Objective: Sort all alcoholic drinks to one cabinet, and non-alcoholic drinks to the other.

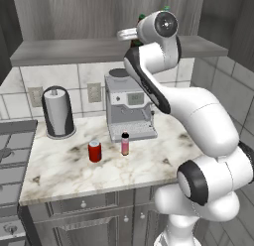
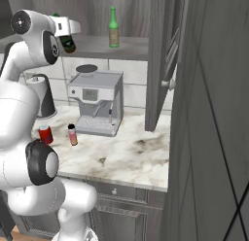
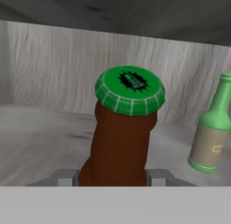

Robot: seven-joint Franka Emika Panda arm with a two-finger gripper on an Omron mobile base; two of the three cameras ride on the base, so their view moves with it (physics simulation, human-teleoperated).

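1. Gripped between the jaws of the end effector (image 3: 113,175): brown beer bottle (image 3: 118,146), raised at the cabinet shelf (image 2: 126,49), not yet released.
2. Just beyond: green beer bottle (image 2: 114,28), already upright there.
3. Left on the counter (image 1: 149,163) below: red soda can (image 1: 95,151), pink bottle (image 1: 125,144).

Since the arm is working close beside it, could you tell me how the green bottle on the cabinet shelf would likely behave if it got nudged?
The green bottle stands upright, tall and slim on a narrow base, so a bump near the neck would probably tip it. It looks rigid, likely glass, so a fall from the cabinet shelf could break it. Round-bodied, it might roll once down.
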